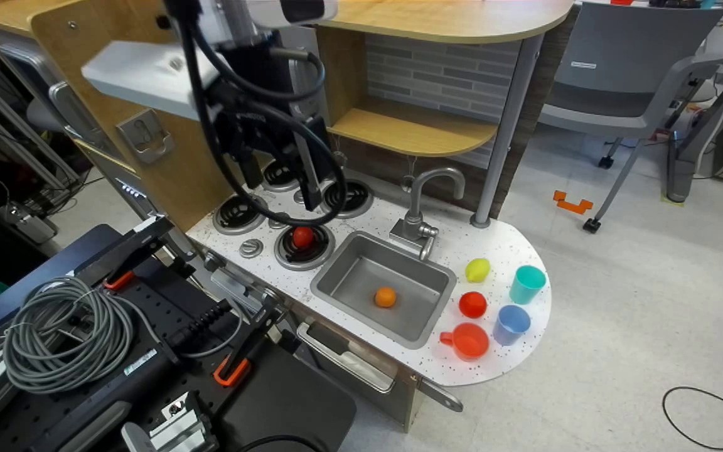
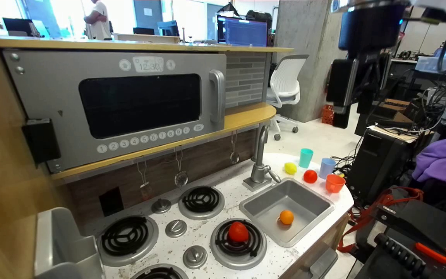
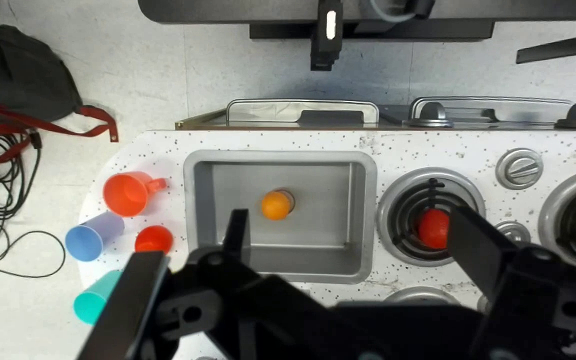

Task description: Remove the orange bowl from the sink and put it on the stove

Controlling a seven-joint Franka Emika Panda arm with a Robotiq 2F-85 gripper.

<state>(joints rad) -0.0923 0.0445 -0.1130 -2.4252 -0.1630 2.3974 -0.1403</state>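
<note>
While the gripper (image 1: 280, 191) hovers, the orange toy (image 3: 275, 205) lies well below.

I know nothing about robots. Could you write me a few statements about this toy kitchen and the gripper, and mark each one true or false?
1. The orange thing lies in the sink. True.
2. The gripper is clasping the orange thing. False: the gripper is open, well apart from it.
3. A red thing sits on the stove. True.
4. The lemon is on the stove too. False: it lies on the counter, on the sink's other side.
5. The faucet stands beside the sink. True.
6. The cup with a handle is blue. False: it is red.
</note>
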